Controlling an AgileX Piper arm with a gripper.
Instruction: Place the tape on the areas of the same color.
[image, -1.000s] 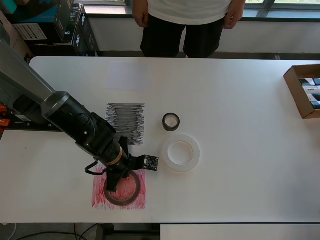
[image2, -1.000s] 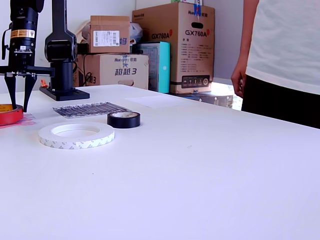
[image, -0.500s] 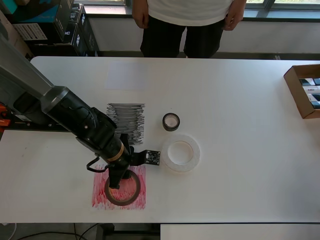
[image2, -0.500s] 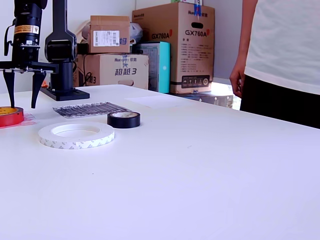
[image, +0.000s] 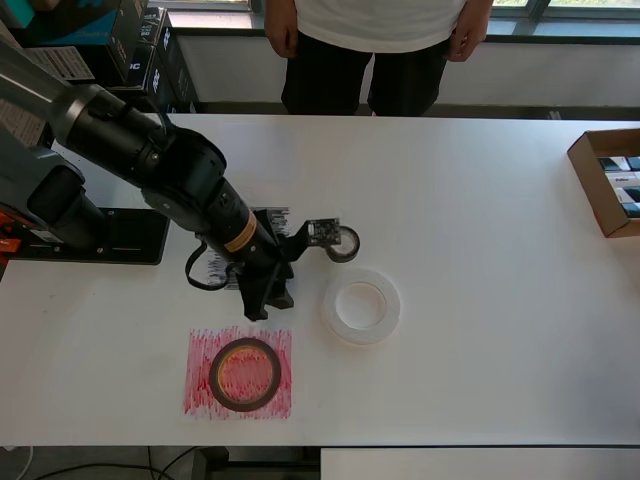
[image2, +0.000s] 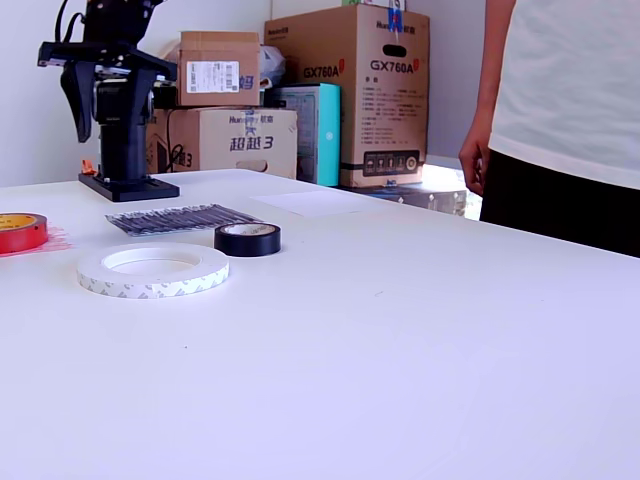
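Note:
The reddish-brown roll (image: 244, 374) lies flat on the red scribbled patch (image: 200, 395); it also shows at the exterior view's left (image2: 20, 230). My gripper (image: 268, 302) is open and empty, raised above the table between the red patch and the black scribbled patch (image: 270, 222), which my arm partly covers. One finger (image2: 76, 105) shows high up in the exterior view. The small black roll (image: 347, 245) (image2: 247, 238) and the large white roll (image: 362, 306) (image2: 152, 270) lie on bare table. The plain white patch (image: 255, 150) lies beyond, with nothing on it.
A person (image: 370, 50) stands at the table's far edge. An open cardboard box (image: 610, 180) sits at the overhead view's right. The arm's base plate (image: 100, 235) is at the left. Stacked cartons (image2: 350, 90) stand behind the table.
The gripper has lifted off the reddish-brown roll and moved up and toward the black patch. The roll stays on the red patch. The other rolls have not moved.

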